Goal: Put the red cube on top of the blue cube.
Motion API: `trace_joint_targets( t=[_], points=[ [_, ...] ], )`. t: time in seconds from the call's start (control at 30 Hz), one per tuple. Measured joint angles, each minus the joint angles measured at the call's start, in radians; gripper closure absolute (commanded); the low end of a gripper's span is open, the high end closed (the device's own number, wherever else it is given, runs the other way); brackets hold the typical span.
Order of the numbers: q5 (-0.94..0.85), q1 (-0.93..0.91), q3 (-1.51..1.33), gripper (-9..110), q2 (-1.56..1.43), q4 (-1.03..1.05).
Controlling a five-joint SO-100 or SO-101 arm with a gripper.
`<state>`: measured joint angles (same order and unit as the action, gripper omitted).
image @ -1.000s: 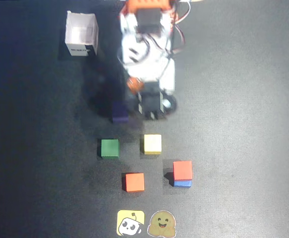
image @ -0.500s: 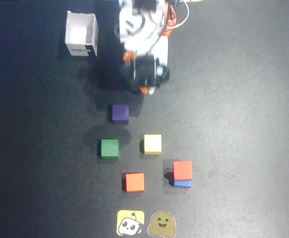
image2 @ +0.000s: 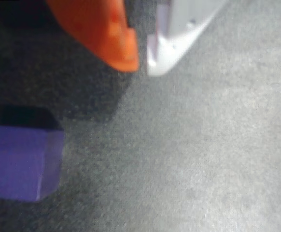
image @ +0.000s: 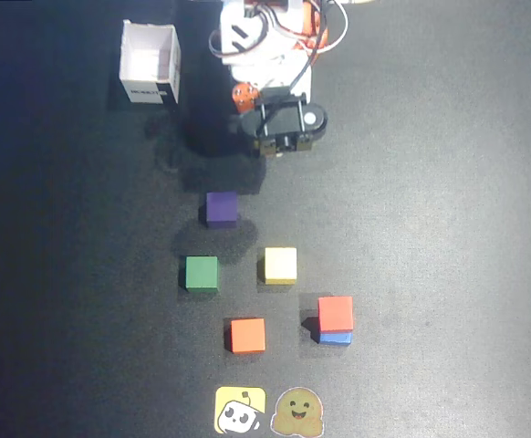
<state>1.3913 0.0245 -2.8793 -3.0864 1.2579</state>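
Overhead view: red cube (image: 336,312) sits on blue cube (image: 337,338), well apart from the end effector (image: 270,149), whose fingertips nearly touch, grasping nothing.

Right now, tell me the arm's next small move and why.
Probably just finish folding back to rest: the red cube already sits on the blue cube, and the gripper is empty, nearly closed, far from the stack, near the purple cube.
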Motion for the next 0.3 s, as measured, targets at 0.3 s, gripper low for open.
trace_joint_targets(
  t=[0.3],
  points=[
    [-0.003,0.000,0.000,101,0.002,0.000]
  ],
)
